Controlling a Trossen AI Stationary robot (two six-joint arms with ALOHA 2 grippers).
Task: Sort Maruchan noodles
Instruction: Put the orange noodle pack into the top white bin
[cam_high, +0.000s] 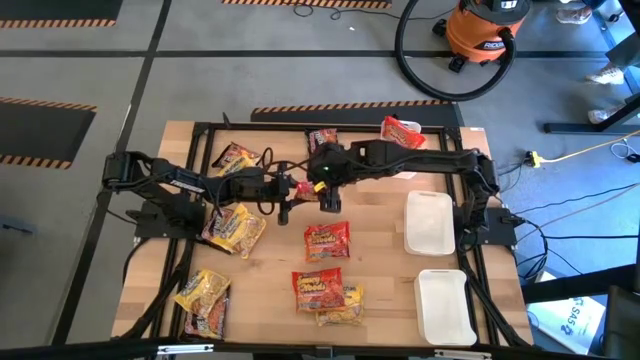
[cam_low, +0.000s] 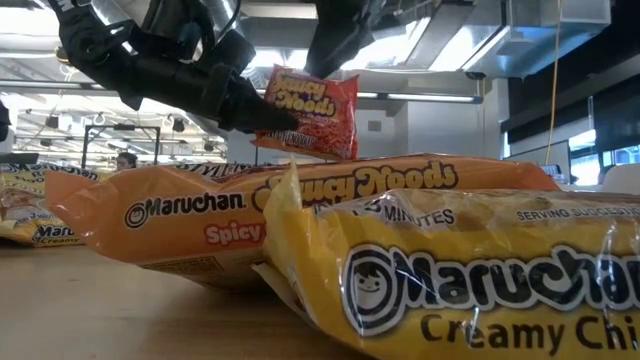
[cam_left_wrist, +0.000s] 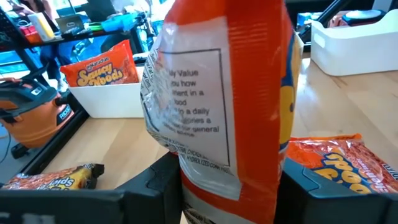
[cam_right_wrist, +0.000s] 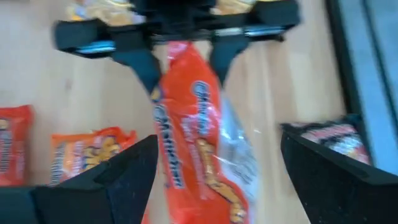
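A red Maruchan noodle packet (cam_low: 305, 110) hangs above the middle of the table, with my left gripper (cam_high: 290, 190) shut on it. My right gripper (cam_right_wrist: 214, 155) reaches in from the right, above the packet. It is open, and its fingers stand wide on either side of the packet (cam_right_wrist: 199, 168) without touching it. Other noodle packets lie flat on the wood: red ones (cam_high: 327, 241) (cam_high: 318, 290), yellow ones (cam_high: 237, 228) (cam_high: 205, 295) and dark ones (cam_high: 322, 138). One more red packet (cam_high: 402, 131) lies in a white tray at the far side. My left gripper pinches the red packet between its two fingers (cam_right_wrist: 144, 70) at one narrow end (cam_right_wrist: 181, 55). The fingers come level from the table's left. The packet stands on edge, reaches on past the fingertips and is lifted clear of the table.
Two white foam trays (cam_high: 430, 222) (cam_high: 445, 305) stand at the right side. A black frame (cam_high: 330, 127) runs around the table. Bare wood shows between the red packets and the trays. An orange shop vacuum (cam_high: 485, 30) stands on the floor beyond.
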